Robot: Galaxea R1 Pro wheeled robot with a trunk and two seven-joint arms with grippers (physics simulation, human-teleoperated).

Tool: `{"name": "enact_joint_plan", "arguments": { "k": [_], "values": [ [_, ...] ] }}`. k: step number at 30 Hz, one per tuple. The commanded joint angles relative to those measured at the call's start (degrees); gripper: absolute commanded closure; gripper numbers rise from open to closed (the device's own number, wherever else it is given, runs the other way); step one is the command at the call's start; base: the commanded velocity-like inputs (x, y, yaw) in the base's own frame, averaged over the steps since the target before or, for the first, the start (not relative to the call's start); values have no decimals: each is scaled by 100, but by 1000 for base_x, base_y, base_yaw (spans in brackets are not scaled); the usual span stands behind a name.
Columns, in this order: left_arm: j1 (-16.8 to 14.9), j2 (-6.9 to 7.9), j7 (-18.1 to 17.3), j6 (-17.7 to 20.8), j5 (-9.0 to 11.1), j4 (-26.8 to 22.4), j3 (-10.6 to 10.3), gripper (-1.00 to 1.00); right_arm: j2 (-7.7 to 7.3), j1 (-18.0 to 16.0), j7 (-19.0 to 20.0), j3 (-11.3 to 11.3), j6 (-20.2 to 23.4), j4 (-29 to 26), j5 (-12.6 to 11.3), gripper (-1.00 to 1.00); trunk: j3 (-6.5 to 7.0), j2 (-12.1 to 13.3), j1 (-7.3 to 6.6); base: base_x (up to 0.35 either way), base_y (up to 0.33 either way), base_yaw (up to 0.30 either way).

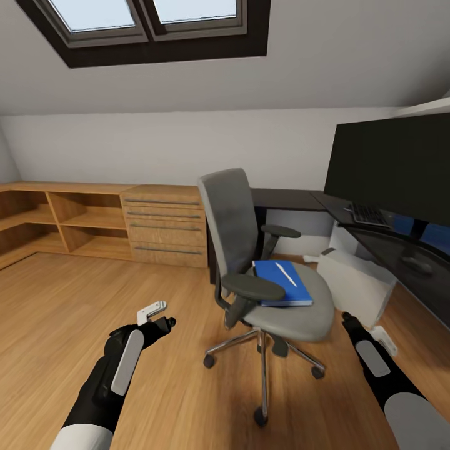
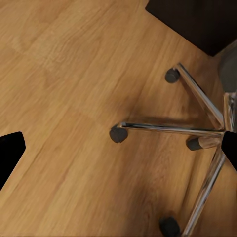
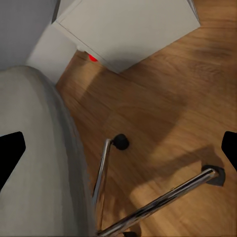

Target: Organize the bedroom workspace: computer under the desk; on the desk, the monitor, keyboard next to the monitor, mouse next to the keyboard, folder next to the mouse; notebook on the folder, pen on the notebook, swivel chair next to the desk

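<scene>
The grey swivel chair stands on the floor in the middle, left of the black desk. On its seat lies the blue folder with the whitish pen on top. The notebook is hidden. The black monitor and the keyboard sit on the desk at the right. The light grey computer rests on the floor beside the desk. A small dark lump on the desk may be the mouse. My left gripper is open left of the chair base. My right gripper is open by the seat.
A light wooden shelf bench with a drawer block runs along the back wall. A skylight is overhead. A small white object lies on the floor under the desk. Open wooden floor spreads to the left.
</scene>
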Motion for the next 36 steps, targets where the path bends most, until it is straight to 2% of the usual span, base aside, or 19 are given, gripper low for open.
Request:
{"name": "enact_joint_plan", "arguments": {
  "k": [1,14,26,31,36],
  "values": [
    [-3,-2,46,16,63,-4,9,-100,2,-2,-17,13,-31,-4,-61,-100,-6,-2,1,174,-20,0],
    [-3,4,41,11,69,-14,9,-100,7,-2,-17,8,-32,38,-66,-100,-6,-2,1,33,-2,0],
    [-3,7,40,13,68,-21,14,-100,5,-2,-35,-5,-7,275,-82,-100,-6,-2,1,254,0,0],
    [-3,11,48,15,63,-21,17,-100,6,-2,-55,-6,2,412,-98,-100,-6,-2,1,108,0,0],
    [-3,12,50,16,63,-21,17,-100,-1,-2,-60,-8,1,433,-314,-100,-6,-2,1,15,0,0]
  ]
}}
